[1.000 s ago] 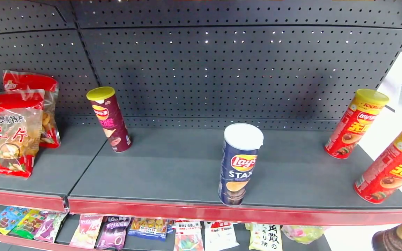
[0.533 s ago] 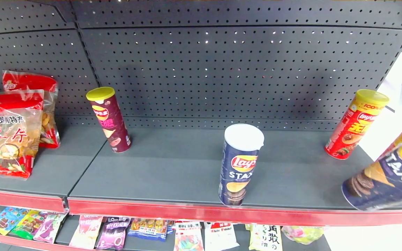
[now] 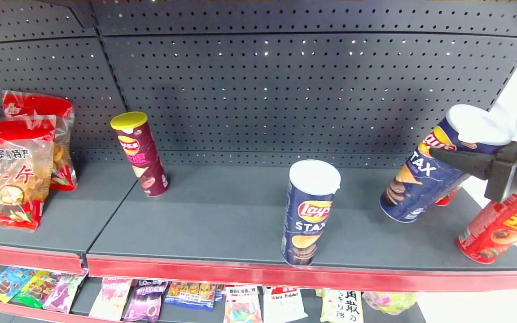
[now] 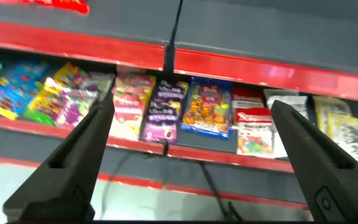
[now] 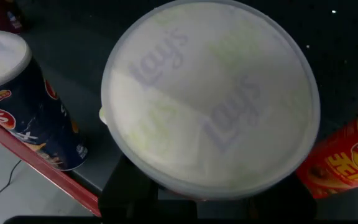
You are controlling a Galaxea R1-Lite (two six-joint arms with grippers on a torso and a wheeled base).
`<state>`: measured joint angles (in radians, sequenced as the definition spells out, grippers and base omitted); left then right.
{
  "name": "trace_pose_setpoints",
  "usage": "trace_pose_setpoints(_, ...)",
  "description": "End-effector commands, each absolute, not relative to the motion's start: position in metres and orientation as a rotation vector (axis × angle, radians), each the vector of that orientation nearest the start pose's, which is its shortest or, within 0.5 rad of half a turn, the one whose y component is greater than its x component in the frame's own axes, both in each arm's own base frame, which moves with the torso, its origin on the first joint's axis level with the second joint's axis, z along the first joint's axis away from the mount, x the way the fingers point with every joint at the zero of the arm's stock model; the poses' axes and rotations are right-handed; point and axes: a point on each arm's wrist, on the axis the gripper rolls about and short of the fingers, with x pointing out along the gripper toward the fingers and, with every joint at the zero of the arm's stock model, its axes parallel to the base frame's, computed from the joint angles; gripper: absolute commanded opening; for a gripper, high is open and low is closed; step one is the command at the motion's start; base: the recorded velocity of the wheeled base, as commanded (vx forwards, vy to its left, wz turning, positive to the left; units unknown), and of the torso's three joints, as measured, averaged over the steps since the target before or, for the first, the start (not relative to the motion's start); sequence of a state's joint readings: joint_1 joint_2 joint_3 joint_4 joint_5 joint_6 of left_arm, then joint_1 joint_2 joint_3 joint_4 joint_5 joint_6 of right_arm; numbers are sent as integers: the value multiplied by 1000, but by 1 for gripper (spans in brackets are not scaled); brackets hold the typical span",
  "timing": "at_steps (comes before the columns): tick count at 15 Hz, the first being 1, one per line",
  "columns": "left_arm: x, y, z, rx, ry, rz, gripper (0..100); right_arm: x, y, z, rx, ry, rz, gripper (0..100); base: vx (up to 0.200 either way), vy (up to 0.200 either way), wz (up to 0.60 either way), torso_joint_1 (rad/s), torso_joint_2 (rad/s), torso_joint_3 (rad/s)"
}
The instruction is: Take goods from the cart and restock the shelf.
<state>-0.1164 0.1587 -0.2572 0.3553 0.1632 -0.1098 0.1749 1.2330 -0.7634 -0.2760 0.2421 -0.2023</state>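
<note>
While the right claw (image 3: 447, 150) is clamped on the upper body of a dark blue cardboard chip tube with a white plastic lid (image 3: 420, 184), that tube hangs tilted over the right part of the grey metal shelf (image 3: 222, 215). Its base is off the deck and leans toward the middle. The left claw (image 4: 191, 109) is spread wide and holds nothing, low down before the coloured sweet packets (image 3: 191, 294) on the shelf below.

The tilt looks like the main risk. Set down at this angle, the tube would land on its rim and could topple or roll toward the red front lip (image 3: 285, 274). Its base hangs just in front of a red chip tube at the back (image 3: 447, 197), so a swing backward could knock that one over. The claw's body sits right over a second red chip tube near the front corner (image 3: 496, 226) and could clip it on the way down. A matching blue tube (image 3: 308, 215) stands at the very edge of the shelf, where a nudge might send it off.

The claw's far finger is hidden behind the held tube. The rear red tube is almost wholly covered, and the front one has its top hidden. How high the base hangs above the deck is hard to judge. From the right wrist, the white lid (image 5: 210, 99) hides the tube's body and the grip.
</note>
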Motion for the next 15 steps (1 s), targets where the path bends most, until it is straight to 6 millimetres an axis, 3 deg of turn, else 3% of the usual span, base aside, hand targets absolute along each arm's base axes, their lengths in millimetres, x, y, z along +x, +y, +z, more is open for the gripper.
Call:
trace_pose_setpoints(1, -33, 7, 99, -32, 231, 59, 100, 196, 41, 247, -191, 181, 440, 0, 0, 0, 0, 0, 0, 0)
trace_pose_setpoints(3, -29, 7, 98, -13, 200, 73, 100, 194, 40, 246, -191, 181, 440, 0, 0, 0, 0, 0, 0, 0)
trace_pose_setpoints(5, -15, 5, 82, -34, 51, 55, 100, 193, 40, 246, -192, 179, 440, 0, 0, 0, 0, 0, 0, 0)
trace_pose_setpoints(8, -15, 5, 81, -44, 72, 51, 100, 193, 40, 246, -193, 179, 440, 0, 0, 0, 0, 0, 0, 0)
trace_pose_setpoints(10, -10, 5, 82, -32, 135, 173, 100, 193, 40, 246, -192, 180, 435, 0, 0, 0, 0, 0, 0, 0)
trace_pose_setpoints(15, -23, 2, 78, -90, -28, 77, 100, 194, 40, 248, -192, 175, 436, 0, 0, 0, 0, 0, 0, 0)
